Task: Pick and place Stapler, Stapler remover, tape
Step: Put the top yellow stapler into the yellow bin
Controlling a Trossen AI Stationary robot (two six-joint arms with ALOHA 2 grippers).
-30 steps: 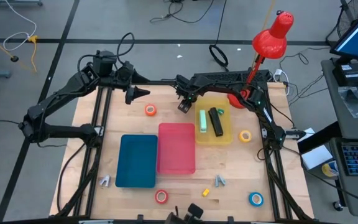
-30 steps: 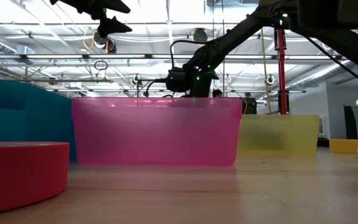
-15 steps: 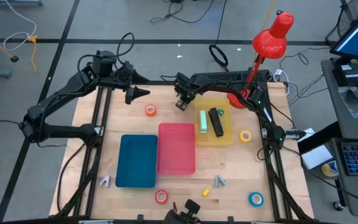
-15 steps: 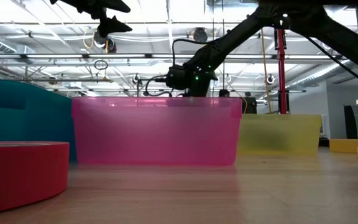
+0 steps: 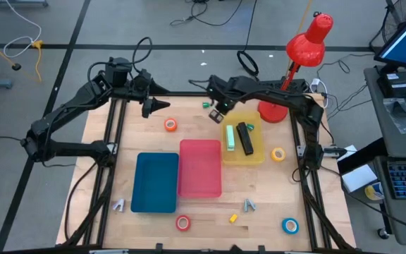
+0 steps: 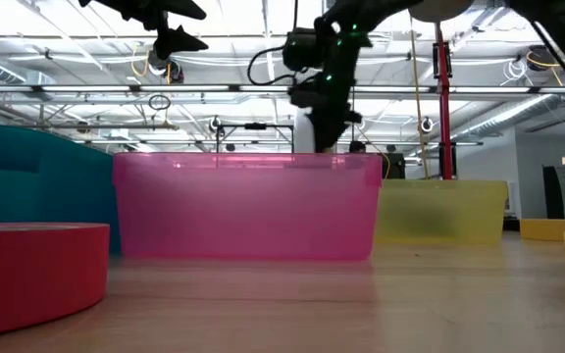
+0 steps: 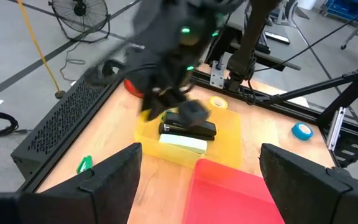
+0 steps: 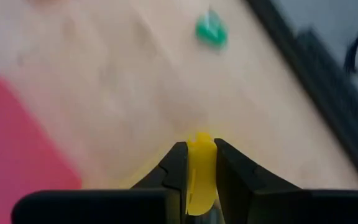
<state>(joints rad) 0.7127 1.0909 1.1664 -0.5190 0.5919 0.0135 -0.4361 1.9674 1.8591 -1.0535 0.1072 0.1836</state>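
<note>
Near the yellow bin [image 5: 256,152], right hand [image 5: 222,113] grips a yellow piece [image 8: 200,171]

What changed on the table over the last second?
The right gripper closed its jaws on a small yellow piece, rose, and swung toward the yellow bin. A green staple remover it had covered now shows. The left gripper, staplers and tape rolls stayed put.

Bright, even overhead light, soft shadows on the counter [image 5: 154,134]. Right wrist view heavily blurred, probably motion; left wrist view smears the far arm. Low-view foreground soft.
</note>
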